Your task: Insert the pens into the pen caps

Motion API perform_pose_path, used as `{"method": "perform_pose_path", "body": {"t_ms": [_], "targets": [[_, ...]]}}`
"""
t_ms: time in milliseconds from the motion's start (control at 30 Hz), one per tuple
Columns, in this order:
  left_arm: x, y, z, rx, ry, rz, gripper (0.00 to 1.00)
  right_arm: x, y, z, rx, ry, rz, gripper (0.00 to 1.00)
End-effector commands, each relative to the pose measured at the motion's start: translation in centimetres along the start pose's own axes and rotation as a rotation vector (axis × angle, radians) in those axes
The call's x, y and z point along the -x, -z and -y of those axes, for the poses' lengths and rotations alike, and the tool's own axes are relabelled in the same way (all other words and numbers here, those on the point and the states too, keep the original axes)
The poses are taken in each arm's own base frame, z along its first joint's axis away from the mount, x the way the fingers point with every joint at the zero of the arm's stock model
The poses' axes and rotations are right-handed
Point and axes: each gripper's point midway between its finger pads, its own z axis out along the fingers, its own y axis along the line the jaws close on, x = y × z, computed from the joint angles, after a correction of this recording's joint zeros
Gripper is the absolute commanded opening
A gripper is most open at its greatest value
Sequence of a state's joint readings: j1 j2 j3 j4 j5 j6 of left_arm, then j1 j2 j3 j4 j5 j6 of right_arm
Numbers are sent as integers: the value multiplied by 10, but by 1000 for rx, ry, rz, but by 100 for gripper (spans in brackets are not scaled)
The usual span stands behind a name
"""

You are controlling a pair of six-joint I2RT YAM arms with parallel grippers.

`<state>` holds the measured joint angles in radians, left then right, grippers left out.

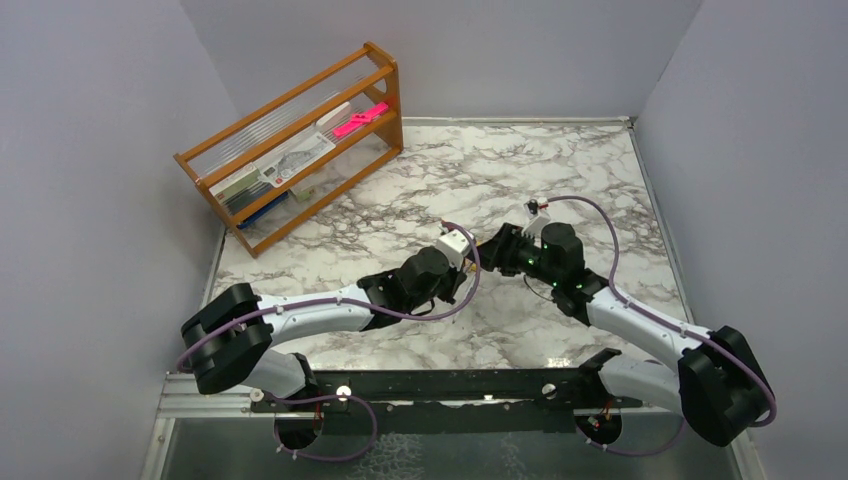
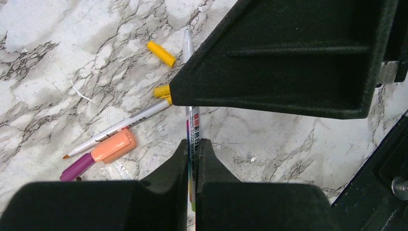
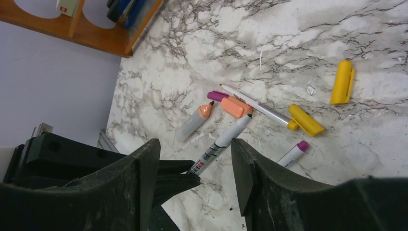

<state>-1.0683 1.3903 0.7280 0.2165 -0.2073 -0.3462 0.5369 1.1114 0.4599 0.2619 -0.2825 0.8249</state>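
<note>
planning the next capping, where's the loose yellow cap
Right wrist view: the loose yellow cap lies alone on the marble at the right, just past the thin pen with a yellow end.

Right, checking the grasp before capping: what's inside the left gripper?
A white printed pen, clamped in the left gripper. Its rear end is mostly hidden between the fingers, and a finger of the open right gripper covers part of the barrel.

A: Left arm [image 1: 320, 312]?
B: Stretched inward toward the middle; left gripper [image 2: 192, 144] pinched tight on a pen [image 2: 194, 124].
A: Right arm [image 1: 640, 320]?
B: Bent inward, wrist facing the left's; right gripper [image 3: 195, 144], jaws part open.
</note>
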Motion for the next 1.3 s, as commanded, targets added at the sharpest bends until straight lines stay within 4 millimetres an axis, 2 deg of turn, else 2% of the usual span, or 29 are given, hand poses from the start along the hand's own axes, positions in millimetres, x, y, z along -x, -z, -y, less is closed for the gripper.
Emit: {"method": "perform_pose_path", "body": {"t_ms": [0, 133, 300, 467, 700, 867, 900, 967, 1033, 1100, 1167, 1267], "targets": [[29, 5, 10, -31, 34, 106, 0, 6, 4, -9, 13, -17, 14, 58], [29, 4, 9, -23, 42, 106, 0, 9, 7, -10, 2, -32, 29, 68], [31, 4, 9, -25, 50, 115, 0, 9, 6, -8, -21, -51, 19, 68], [35, 5, 13, -41, 40, 121, 0, 7, 2, -5, -23, -67, 17, 51], [40, 12, 21, -96, 39, 136, 0, 8, -1, -5, -20, -58, 14, 40], [39, 13, 20, -91, 34, 140, 0, 11, 1, -12, 5, -42, 23, 3], [38, 13, 20, -92, 34, 137, 0, 12, 2, -14, 20, -27, 26, 1], [37, 14, 24, -116, 36, 138, 18, 13, 4, -20, 54, 8, 27, 1], [37, 15, 30, -156, 36, 139, 53, 13, 6, -28, 95, 48, 23, 1], [39, 16, 34, -176, 42, 141, 68, 13, 9, -34, 130, 74, 25, 1], [41, 16, 36, -184, 46, 148, 73, 12, 14, -39, 164, 92, 30, 1], [41, 14, 34, -172, 45, 150, 67, 14, 19, -47, 203, 113, 45, 1]]}}
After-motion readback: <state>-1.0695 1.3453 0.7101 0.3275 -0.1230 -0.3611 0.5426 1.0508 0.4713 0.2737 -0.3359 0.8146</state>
